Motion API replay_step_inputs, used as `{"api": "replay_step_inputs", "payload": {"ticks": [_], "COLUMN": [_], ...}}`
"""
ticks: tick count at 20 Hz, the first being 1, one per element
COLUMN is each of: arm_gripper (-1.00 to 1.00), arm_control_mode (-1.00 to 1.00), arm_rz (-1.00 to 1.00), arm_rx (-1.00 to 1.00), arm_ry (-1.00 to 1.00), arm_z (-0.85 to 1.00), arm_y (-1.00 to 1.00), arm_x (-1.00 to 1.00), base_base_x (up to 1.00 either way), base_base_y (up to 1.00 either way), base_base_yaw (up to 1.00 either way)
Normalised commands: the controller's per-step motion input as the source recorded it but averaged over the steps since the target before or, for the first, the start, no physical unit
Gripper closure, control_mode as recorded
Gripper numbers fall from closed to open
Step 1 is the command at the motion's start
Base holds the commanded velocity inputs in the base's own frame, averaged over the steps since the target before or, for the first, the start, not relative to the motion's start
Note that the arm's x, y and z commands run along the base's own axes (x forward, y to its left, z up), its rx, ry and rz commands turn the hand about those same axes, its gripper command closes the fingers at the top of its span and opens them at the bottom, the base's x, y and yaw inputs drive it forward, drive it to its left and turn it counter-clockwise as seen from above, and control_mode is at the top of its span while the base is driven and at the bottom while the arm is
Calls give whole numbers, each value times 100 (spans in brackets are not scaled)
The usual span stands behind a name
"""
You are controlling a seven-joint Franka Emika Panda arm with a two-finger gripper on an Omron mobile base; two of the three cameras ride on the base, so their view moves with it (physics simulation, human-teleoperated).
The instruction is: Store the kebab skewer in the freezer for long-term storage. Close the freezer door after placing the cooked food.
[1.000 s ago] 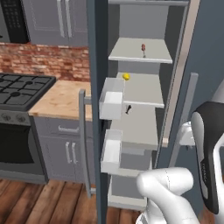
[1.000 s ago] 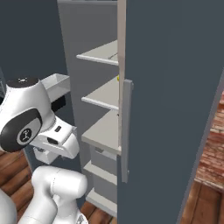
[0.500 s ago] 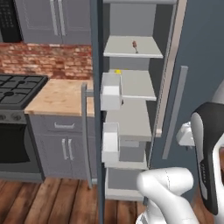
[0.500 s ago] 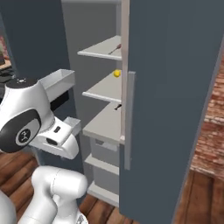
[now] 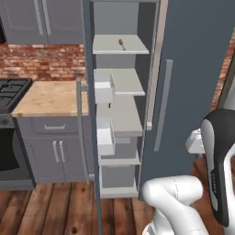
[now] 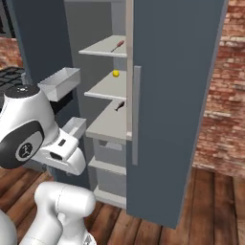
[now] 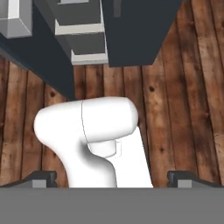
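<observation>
The whole view has slid sideways since before, so the base drove; the kebab skewer (image 5: 121,43) already lies on the freezer (image 5: 120,114) top shelf, the freezer door (image 5: 87,137) remains open, and the fingers (image 7: 40,178) look spread, holding nothing.

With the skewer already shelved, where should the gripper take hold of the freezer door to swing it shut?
Probably by the freezer door's long vertical handle, which stands off its outer face in the left base view. Come from the counter side, since the door stands open edge-on, its bins facing the shelves.
</observation>
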Motion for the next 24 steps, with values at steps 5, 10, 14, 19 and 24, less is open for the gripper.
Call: {"api": "replay_step_inputs", "payload": {"ticks": [5, 10, 14, 19, 24], "arm_gripper": [-100, -100, -100, -100, -100], "arm_control_mode": [100, 100, 100, 100, 100], "arm_rz": [0, 0, 0, 0, 0], "arm_rx": [0, 0, 0, 0, 0], "arm_ry": [0, 0, 0, 0, 0], "arm_z": [0, 0, 0, 0, 0], "arm_y": [0, 0, 0, 0, 0], "arm_x": [0, 0, 0, 0, 0], "base_base_x": [-10, -6, -14, -17, -12], "base_base_y": [52, 41, 35, 33, 44], "base_base_yaw": [-27, -27, -22, -17, -7]}}
